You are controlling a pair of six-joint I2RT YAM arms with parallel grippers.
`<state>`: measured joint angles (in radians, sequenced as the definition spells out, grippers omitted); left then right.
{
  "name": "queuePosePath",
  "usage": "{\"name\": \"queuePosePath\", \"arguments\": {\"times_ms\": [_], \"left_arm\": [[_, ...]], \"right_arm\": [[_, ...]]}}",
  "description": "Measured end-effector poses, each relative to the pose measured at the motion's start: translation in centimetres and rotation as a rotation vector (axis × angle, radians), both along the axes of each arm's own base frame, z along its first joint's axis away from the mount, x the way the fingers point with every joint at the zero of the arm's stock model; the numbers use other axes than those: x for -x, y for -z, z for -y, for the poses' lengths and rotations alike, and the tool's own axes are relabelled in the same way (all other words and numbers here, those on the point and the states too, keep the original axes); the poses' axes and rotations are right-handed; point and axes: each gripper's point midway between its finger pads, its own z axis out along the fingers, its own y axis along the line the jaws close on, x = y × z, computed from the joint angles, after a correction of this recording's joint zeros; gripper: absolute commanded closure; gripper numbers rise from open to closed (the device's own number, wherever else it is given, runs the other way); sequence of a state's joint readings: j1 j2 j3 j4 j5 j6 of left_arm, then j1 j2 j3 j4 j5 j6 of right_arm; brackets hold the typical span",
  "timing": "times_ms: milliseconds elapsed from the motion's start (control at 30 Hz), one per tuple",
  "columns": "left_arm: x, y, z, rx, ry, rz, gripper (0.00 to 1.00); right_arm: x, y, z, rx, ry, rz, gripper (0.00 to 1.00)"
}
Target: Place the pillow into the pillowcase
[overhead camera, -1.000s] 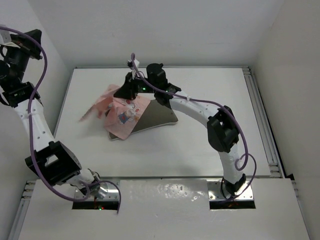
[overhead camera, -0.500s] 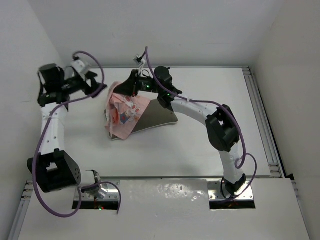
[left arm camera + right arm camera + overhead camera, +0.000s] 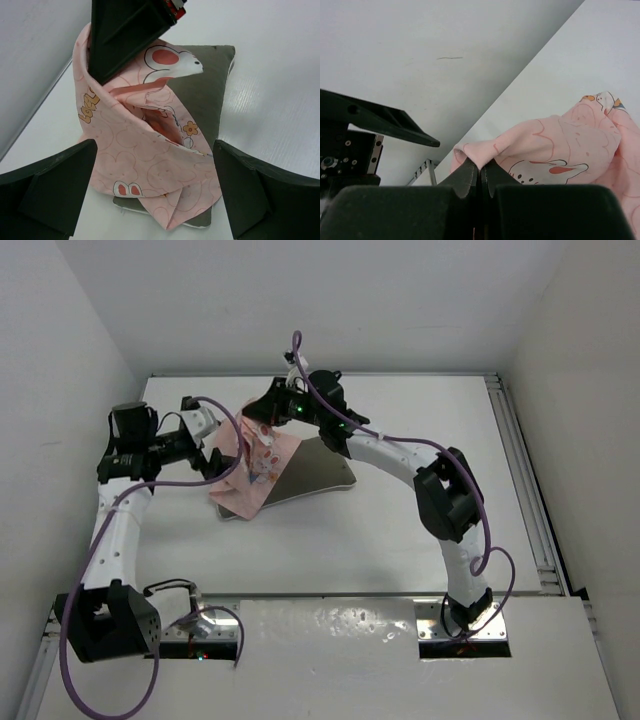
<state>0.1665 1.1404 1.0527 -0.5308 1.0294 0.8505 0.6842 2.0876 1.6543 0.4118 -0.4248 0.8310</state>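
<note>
The grey-olive pillow (image 3: 312, 472) lies flat on the white table, its left half covered by the pink printed pillowcase (image 3: 256, 468). My right gripper (image 3: 263, 421) is shut on a bunched top edge of the pillowcase and holds it up above the pillow's back-left part. In the right wrist view, the pink pillowcase (image 3: 555, 145) fold sits pinched in the right gripper (image 3: 481, 172). My left gripper (image 3: 221, 454) is open just left of the cloth. In the left wrist view, the left gripper (image 3: 155, 150) faces the draped pillowcase (image 3: 145, 160), the pillow (image 3: 202, 92) and the right gripper (image 3: 125, 35).
White walls close in on the table at the left, back and right. A metal rail (image 3: 522, 475) runs along the table's right edge. The right arm (image 3: 440, 500) arches over the table's right half from its base at the near edge.
My left arm swung in from the far left wall to the pillowcase's left side, and its gripper opened wide. The right gripper kept its grip and shifted slightly back.
</note>
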Motion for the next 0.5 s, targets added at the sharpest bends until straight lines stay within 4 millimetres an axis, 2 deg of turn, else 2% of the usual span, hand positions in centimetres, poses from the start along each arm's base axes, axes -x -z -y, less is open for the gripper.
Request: {"name": "queuePosePath", "arguments": {"times_ms": [100,233,333,400,500], "left_arm": [[0.1,0.9,0.1,-0.037,0.000,0.020,0.00],[-0.6,4.8,-0.2,-0.111,-0.071,-0.019,0.00],[-1.0,7.4,0.3,-0.121,-0.108,-0.083,0.00],[-1.3,8.1,1.5,-0.097,-0.110,-0.112,0.00],[-1.7,8.0,3.2,-0.054,-0.101,-0.121,0.00]], "right_arm": [[-0.1,0.2,0.1,0.010,0.007,-0.003,1.00],[0.0,0.4,0.0,0.023,0.009,0.004,1.00],[0.1,0.1,0.0,0.021,0.011,0.011,1.00],[0.0,-0.1,0.1,0.021,0.014,0.016,1.00],[0.0,-0.3,0.2,0.024,0.017,0.027,1.00]]}}
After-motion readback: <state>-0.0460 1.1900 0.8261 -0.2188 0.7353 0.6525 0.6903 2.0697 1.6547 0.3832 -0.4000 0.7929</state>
